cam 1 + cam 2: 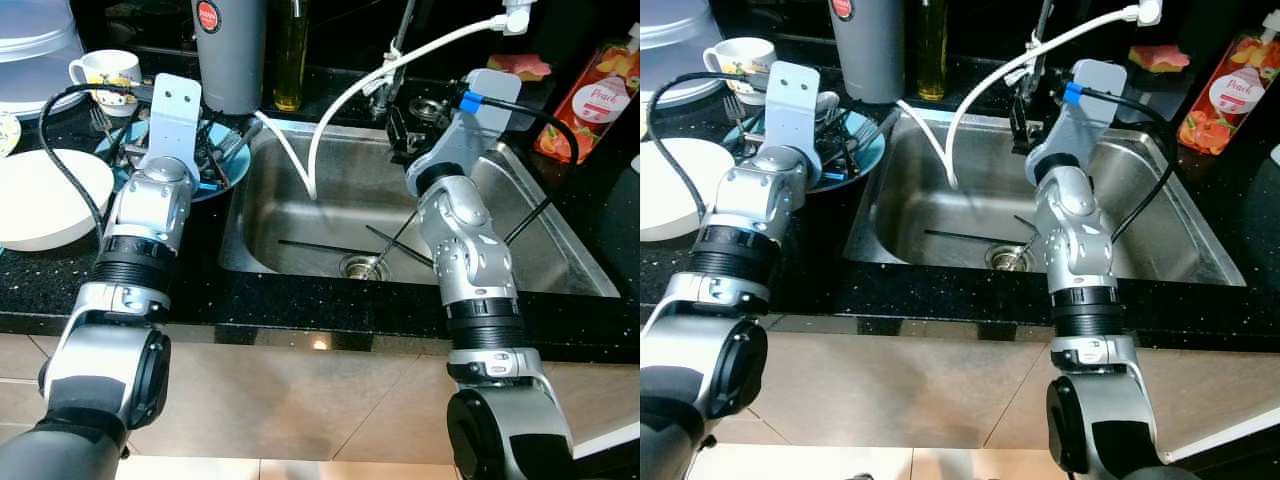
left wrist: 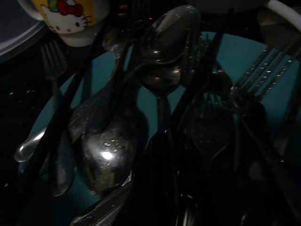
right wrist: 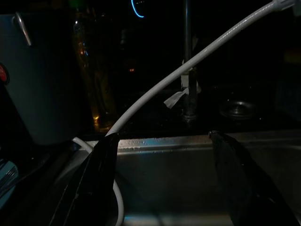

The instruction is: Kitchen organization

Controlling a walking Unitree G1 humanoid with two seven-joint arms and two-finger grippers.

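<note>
The left gripper [image 1: 205,160] is seen lowered over the teal plate [image 1: 235,170], which sits on the black counter [image 1: 60,280] at nine o'clock from the sink [image 1: 560,260]. The plate is heaped with cutlery — spoons [image 2: 160,52] and forks [image 2: 263,75] are made out just ahead of the wrist camera, lying crossed over one another. The left fingers are lost in the dark among the pieces; whether they are released or clenched cannot be told.

The right gripper [image 3: 164,183] is held at the sink's back edge, at about twelve o'clock of the basin, fingers [image 3: 96,183] spread wide with nothing between them. A white hose [image 1: 330,110] is draped from the tap [image 1: 1035,60] down into the basin, passing just beside one finger in the right wrist view. Thin dark sticks [image 1: 320,247] are seen lying on the sink floor near the drain [image 1: 362,266].

At eleven o'clock from the plate a mug [image 1: 105,72] is stood, a Hello Kitty picture on it [image 2: 66,19]. A white bowl [image 1: 45,195] is placed at eight o'clock of the plate. A grey canister [image 1: 230,55] with a red round label and a bottle of yellow oil [image 1: 291,55] are lined up behind the sink. At two o'clock — a red bottle [image 1: 595,95] on which "Peach" can be read.
</note>
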